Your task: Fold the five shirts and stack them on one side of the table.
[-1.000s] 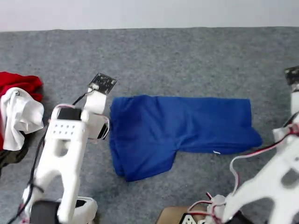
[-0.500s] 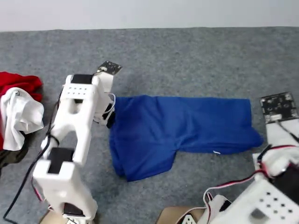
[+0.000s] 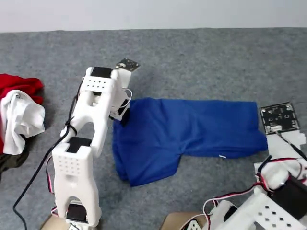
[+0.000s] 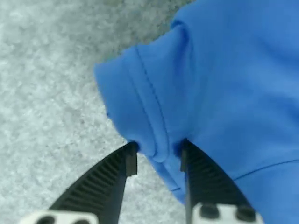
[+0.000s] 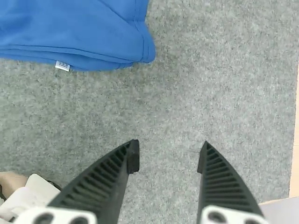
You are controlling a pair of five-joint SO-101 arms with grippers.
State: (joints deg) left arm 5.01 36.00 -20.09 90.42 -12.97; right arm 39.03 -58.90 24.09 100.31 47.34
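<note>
Covering the whole tabletop is a grey felt-like mat (image 3: 192, 62), and beyond the far side of the blue shirt (image 3: 192, 129) a plain white wall (image 3: 153, 14) closes off the room.

The blue shirt lies flat on the mat, part-folded into a long band, with one wider flap at its near left end. A small white label (image 5: 61, 66) shows at its near edge, close to its right end.

The left gripper (image 4: 158, 151) sits at the shirt's far left corner. Its jaws are partly parted and stand on either side of a raised fold of the hem, with cloth touching both tips, not yet clamped tight. The white left arm (image 3: 91, 124) runs along the shirt's left edge.

The right gripper (image 5: 168, 156) hangs over bare mat just off the shirt's near right corner. Its jaws are partly open, hold nothing and are apart from the cloth. The right arm (image 3: 278, 191) stands near that same corner.

Well to the left of the shirt lies a heap of other clothes: a red garment (image 3: 19, 86), a crumpled white garment (image 3: 21, 117) on top of it, and a dark garment (image 3: 7, 160) at the near end.

A tan, cardboard-coloured piece (image 3: 175, 221) shows on the near side of the shirt.
</note>
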